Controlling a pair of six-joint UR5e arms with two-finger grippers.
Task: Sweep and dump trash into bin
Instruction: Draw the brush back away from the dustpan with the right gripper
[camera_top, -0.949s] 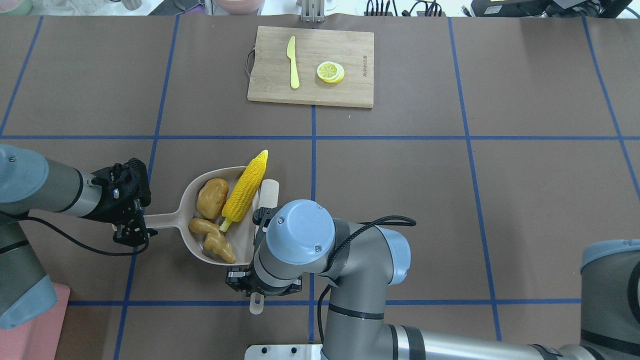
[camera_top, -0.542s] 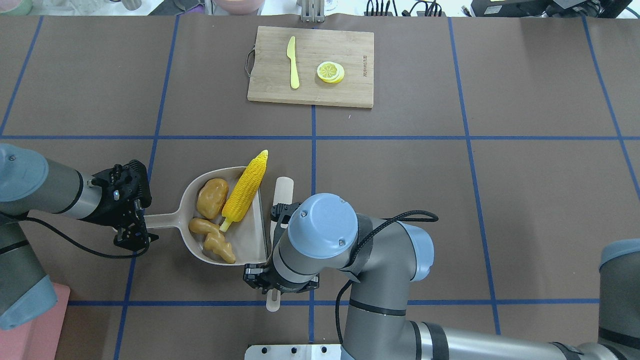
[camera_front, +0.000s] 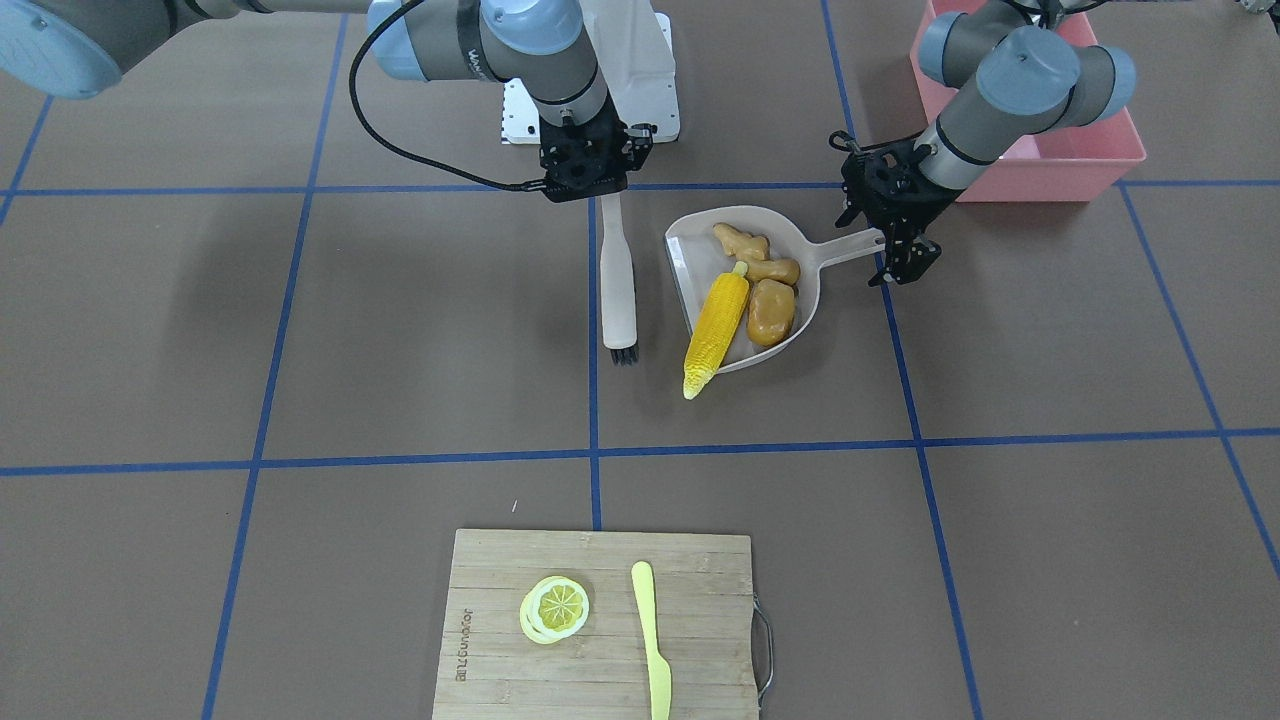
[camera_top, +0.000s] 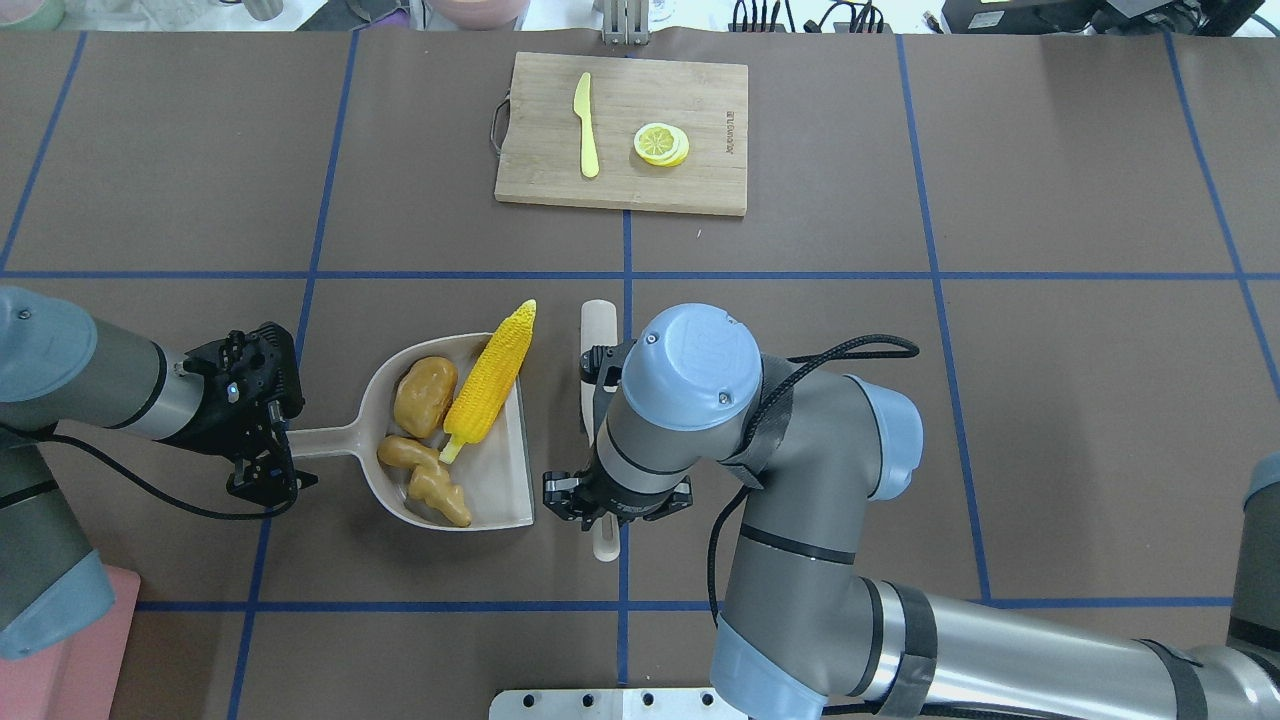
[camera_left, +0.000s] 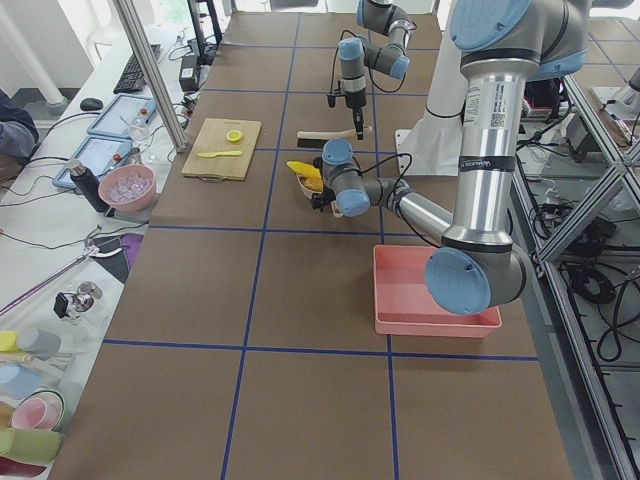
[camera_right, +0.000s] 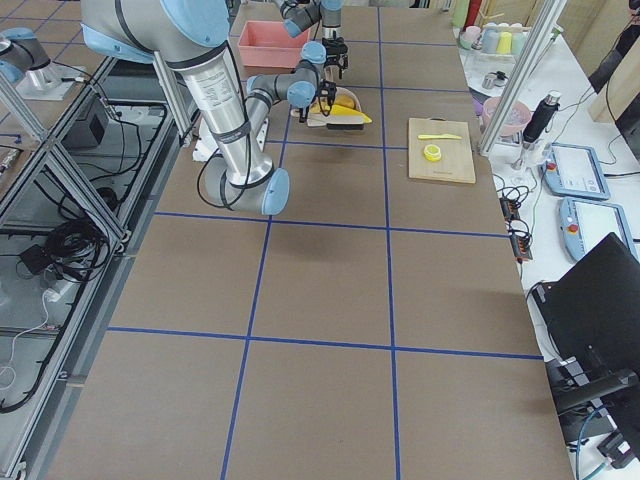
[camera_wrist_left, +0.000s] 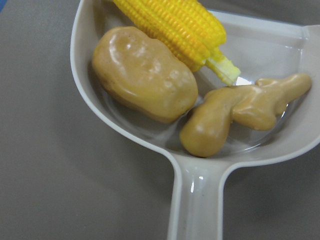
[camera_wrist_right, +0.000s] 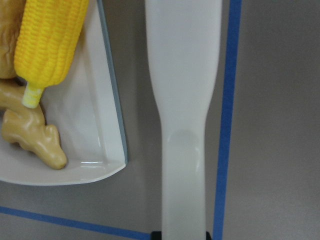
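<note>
Figure: sweep done, load ready for carrying, as seen from my two grippers.

- **bin** (camera_front: 1050, 175): pink tub, standing behind my left gripper (camera_top: 275, 455), back toward my base and outward. Nothing is in it that I can see.
- **dustpan** (camera_top: 500, 470): beige, flat on the table ahead of my left jaws, which are open over the end of its handle. I judge it stiff and light. The handle end is the only sensible hold, though the load sits far out from it.
- **brush** (camera_front: 618, 270): hangs from my right gripper (camera_top: 612, 505), jaws closed on its handle, bristles away from me, just beside the pan's open lip and not touching it.
- **corn cob** (camera_top: 490, 375): in the pan, its tip overhanging the lip (the likeliest piece to roll out).
- **potato lump** (camera_top: 424, 396): in the pan beside the cob, nearer my left jaws.
- **ginger root** (camera_top: 428, 482): also in the pan, touching the cob's stalk end.

All three look like hard, glossy, light plastic, so they would probably slide readily; the lip should tilt up before lifting.
</note>
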